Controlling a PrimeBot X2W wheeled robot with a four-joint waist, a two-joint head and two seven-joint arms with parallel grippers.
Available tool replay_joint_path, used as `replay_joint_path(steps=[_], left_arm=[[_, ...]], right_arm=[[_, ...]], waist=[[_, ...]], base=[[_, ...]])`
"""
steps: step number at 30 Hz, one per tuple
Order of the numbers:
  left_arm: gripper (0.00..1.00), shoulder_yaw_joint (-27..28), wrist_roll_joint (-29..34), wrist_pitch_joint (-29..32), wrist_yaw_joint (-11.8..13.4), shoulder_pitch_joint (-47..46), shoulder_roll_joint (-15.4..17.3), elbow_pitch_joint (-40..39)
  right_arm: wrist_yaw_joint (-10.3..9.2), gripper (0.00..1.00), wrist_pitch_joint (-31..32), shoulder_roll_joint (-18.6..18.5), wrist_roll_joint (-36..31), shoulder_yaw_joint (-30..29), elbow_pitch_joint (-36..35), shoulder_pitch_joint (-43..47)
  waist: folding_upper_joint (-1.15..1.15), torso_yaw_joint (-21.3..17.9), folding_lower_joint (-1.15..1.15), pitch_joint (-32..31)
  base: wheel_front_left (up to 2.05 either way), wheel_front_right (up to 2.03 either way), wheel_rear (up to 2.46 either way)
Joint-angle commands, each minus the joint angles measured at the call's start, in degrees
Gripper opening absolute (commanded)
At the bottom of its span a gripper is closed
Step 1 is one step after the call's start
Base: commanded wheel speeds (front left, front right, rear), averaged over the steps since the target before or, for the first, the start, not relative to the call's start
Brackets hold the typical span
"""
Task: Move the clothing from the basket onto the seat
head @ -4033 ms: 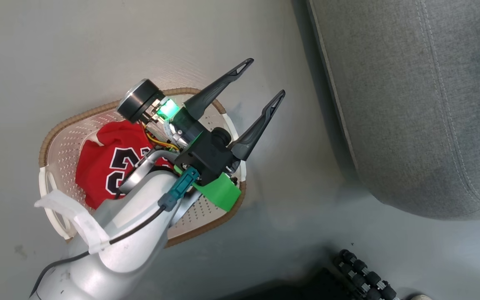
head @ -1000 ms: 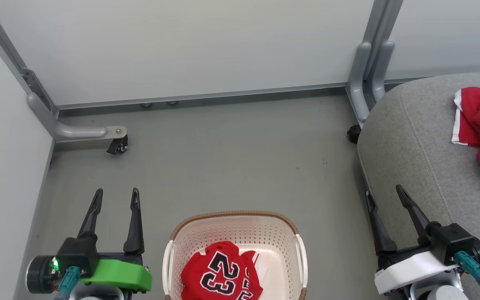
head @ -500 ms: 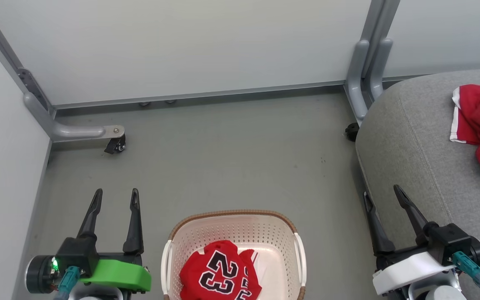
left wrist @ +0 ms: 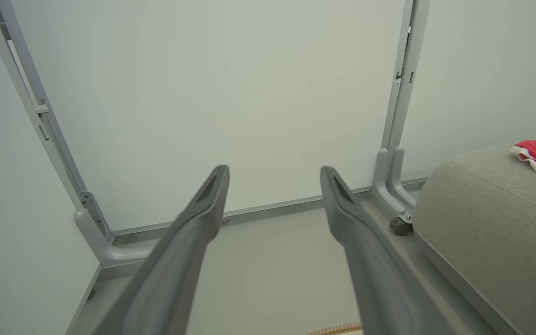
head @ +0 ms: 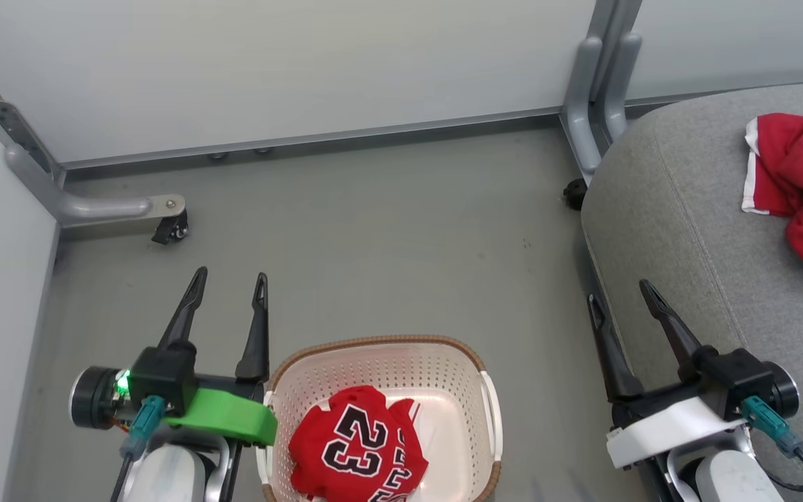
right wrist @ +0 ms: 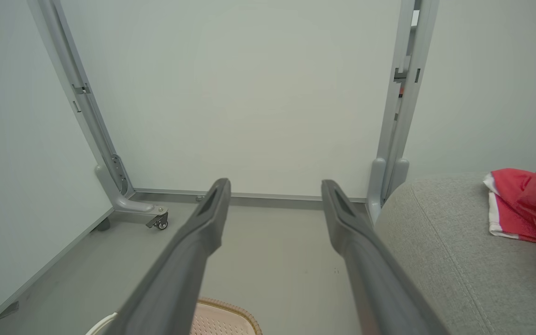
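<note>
Clothing (head: 346, 453) comes to two pieces: the number 23 jersey (head: 358, 436) sits crumpled in the one basket (head: 373, 340), near centre, and the plain red piece (head: 802, 181) lies on the seat (head: 680, 230), far right. Halfway done, I'd guess. Left gripper (head: 230, 275) and right gripper (head: 619, 291) flank the basket, both spread wide and empty, probably moving for the next grab.

Perforated plastic basket (head: 380, 366), soft cloth jersey (head: 356, 450), matt woven-fabric seat (head: 687, 230).
</note>
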Motion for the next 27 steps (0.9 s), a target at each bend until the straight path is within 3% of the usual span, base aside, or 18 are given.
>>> replay_joint_path(steps=[1, 27], left_arm=[[1.00, -0.52, 0.73, -0.03, -0.34, -1.80, 0.58, 0.69], [1.00, -16.16, -1.63, -0.03, -1.22, -22.81, 7.74, 31.49]], right_arm=[[-0.06, 1.00, -0.26, -0.13, -0.24, 0.27, -0.38, -1.06], [-0.06, 1.00, -0.26, -0.10, 0.84, 4.66, -4.00, -15.06]], waist=[[0.56, -1.55, 0.00, 2.17], [0.56, -13.76, 0.00, 23.99]], base=[[0.00, 0.00, 0.00], [0.00, 0.00, 0.00]])
